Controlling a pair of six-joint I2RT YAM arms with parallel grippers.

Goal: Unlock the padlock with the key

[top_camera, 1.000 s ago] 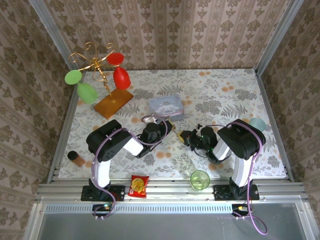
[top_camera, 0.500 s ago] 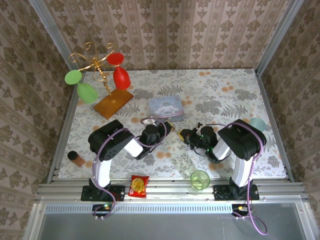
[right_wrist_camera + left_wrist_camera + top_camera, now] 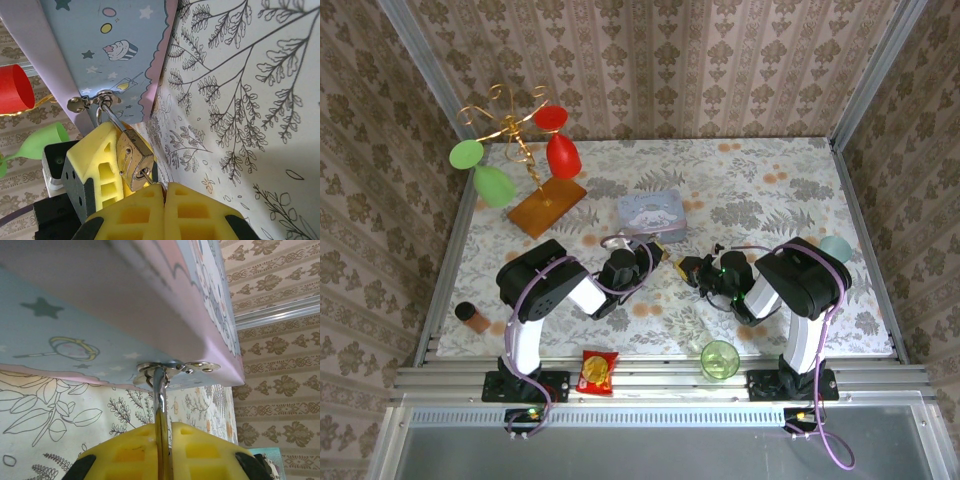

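Brass padlock [image 3: 132, 157], hung on the hasp [image 3: 92, 101] of the blue tin [image 3: 115, 50] mid tabletop [image 3: 250, 100], sits clamped in my left hand [image 3: 162, 452], and my right hand [image 3: 164, 197], pinched on the key [image 3: 145, 176], has edged left to it, so I judge insertion made.

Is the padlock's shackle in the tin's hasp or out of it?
In. The padlock hangs with its shackle threaded through the hasp of the tin.
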